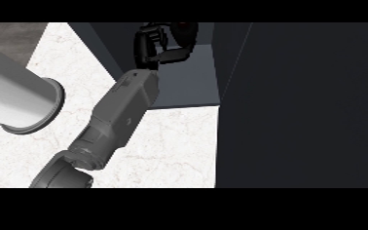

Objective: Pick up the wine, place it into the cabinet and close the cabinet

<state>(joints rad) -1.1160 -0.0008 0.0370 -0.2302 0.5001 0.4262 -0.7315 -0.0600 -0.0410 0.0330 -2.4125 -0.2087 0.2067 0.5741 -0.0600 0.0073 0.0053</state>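
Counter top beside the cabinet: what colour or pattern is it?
The counter top is white marble with faint brownish veins, seen best in the head view.

The pale counter, evenly lit, is the brightest area, at the left and lower centre of the frame. The cabinet fills the right and upper centre in deep shade; only its floor shows dull grey-blue. There the hand and the wine it grips read black on near-black.
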